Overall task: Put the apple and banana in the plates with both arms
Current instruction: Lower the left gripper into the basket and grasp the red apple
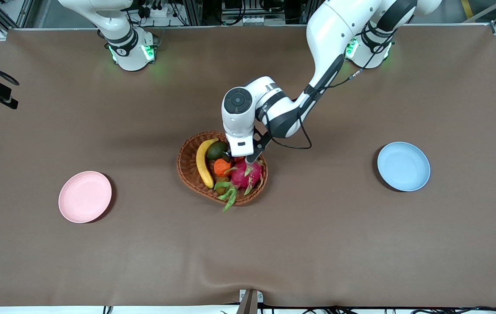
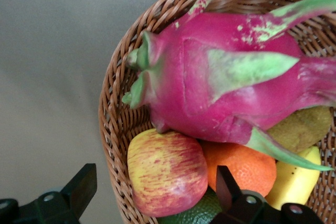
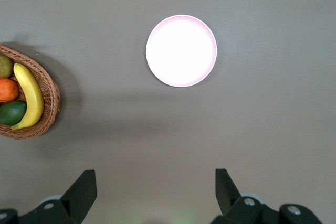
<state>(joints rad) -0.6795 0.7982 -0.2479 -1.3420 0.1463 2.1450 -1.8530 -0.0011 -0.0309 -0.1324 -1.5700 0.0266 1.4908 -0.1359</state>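
My left gripper hangs spread over the wicker basket, fingers either side of the apple, not touching it; in the front view the arm hides the apple. The banana lies in the basket beside it. My right gripper waits spread, high over brown table, its arm cut off. Pink plate and blue plate sit well apart.

Table, brown covering: wicker basket at centre; pink plate toward right arm's end; blue plate toward left arm's end.
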